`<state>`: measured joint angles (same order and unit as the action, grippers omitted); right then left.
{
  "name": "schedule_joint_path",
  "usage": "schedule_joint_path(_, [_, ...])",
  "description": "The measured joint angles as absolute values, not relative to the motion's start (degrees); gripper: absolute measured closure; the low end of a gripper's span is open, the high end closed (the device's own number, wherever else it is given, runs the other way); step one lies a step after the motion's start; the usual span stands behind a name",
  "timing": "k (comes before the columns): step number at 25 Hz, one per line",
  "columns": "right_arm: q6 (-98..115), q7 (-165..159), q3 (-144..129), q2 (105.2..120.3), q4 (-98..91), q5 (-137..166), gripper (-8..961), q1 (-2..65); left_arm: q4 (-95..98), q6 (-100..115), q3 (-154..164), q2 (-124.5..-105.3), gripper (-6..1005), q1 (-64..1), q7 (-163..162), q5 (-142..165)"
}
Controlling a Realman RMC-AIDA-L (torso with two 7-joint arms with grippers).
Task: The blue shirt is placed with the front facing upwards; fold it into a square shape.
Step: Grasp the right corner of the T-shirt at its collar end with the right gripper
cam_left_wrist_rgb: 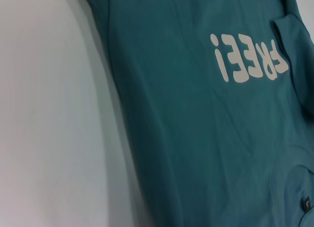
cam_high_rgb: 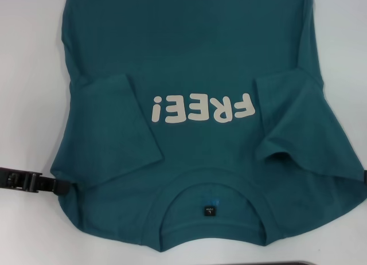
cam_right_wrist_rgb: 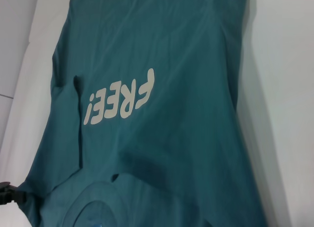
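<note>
The blue shirt (cam_high_rgb: 195, 76) lies flat and face up on the white table, its collar (cam_high_rgb: 213, 187) nearest me and the pale "FREE!" lettering (cam_high_rgb: 202, 109) across the chest. Both short sleeves are folded inward over the front, the left sleeve (cam_high_rgb: 117, 127) and the right sleeve (cam_high_rgb: 292, 119). My left gripper (cam_high_rgb: 62, 187) sits low at the shirt's left shoulder edge, touching the cloth. Only a sliver of my right gripper (cam_high_rgb: 364, 176) shows at the shirt's right shoulder edge. The left gripper (cam_right_wrist_rgb: 7, 195) also shows far off in the right wrist view.
Bare white table (cam_high_rgb: 28, 76) runs along both sides of the shirt. A dark edge (cam_high_rgb: 309, 262) shows at the near rim of the head view. The shirt's hem runs out of view at the far side.
</note>
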<state>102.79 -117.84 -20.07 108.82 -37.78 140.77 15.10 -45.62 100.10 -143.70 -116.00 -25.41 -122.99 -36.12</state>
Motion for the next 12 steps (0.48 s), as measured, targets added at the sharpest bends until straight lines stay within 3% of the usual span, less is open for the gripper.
schedule_joint_path(12, [102.39, -117.73, -20.03, 109.05, -36.61, 142.04, 71, 15.9, -45.62, 100.1, -143.7, -115.77, 997, -25.49, -122.94, -36.12])
